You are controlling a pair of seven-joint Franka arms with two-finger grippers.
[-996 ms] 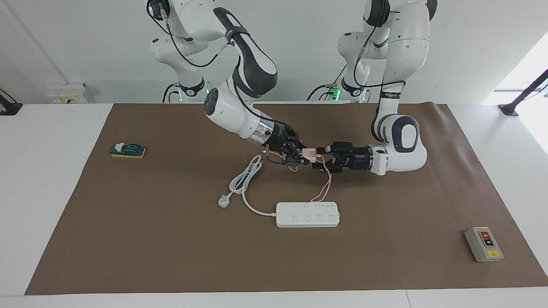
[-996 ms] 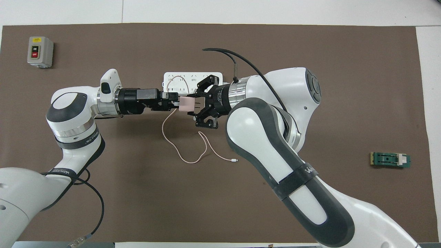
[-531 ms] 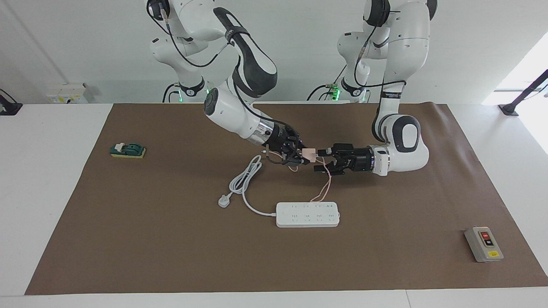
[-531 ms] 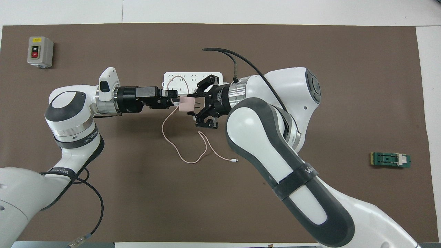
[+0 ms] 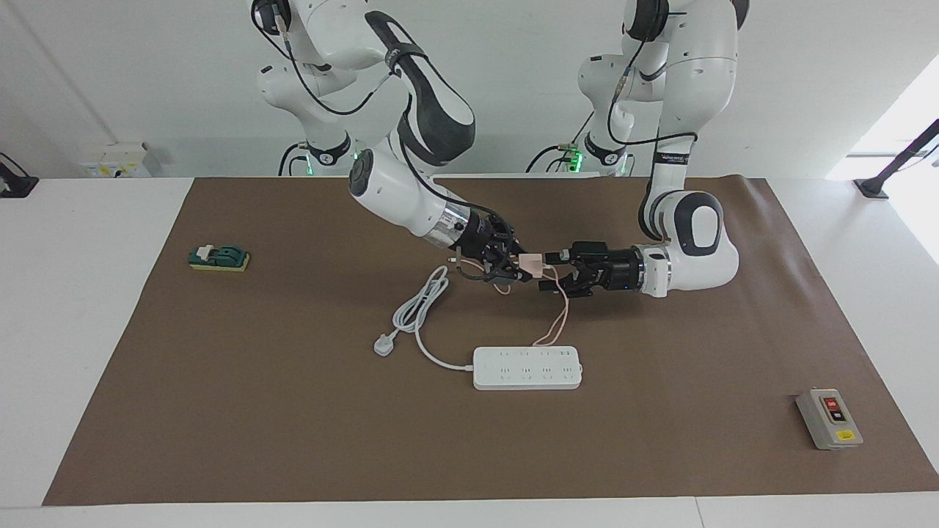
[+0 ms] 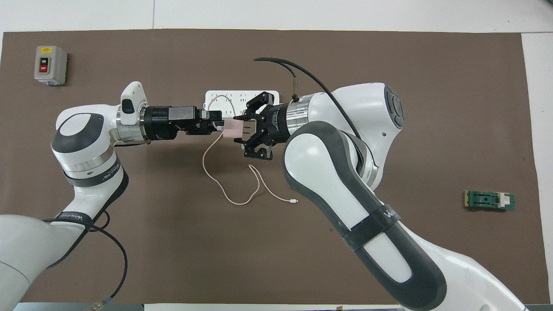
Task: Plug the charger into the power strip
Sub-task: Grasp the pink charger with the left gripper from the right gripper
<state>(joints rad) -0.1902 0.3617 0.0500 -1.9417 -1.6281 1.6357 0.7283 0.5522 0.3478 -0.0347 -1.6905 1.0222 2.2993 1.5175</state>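
The pale-pink charger (image 5: 530, 263) is held above the mat in my right gripper (image 5: 518, 267), which is shut on it; it also shows in the overhead view (image 6: 233, 128). Its thin pink cable (image 5: 561, 314) hangs down to the mat and loops there (image 6: 233, 200). My left gripper (image 5: 552, 272) faces the charger's free end, with its fingers apart just beside it. The white power strip (image 5: 527, 367) lies flat on the mat, farther from the robots than the grippers. In the overhead view the strip (image 6: 220, 95) is partly covered by both grippers.
The strip's thick white cord and three-pin plug (image 5: 384, 344) lie toward the right arm's end. A grey button box (image 5: 829, 419) sits at the left arm's end. A green block (image 5: 218, 258) sits at the right arm's end.
Both grippers and the charger have hardly moved. The left arm's elbow has drawn back a little toward its own end. The right gripper's hold is unchanged.
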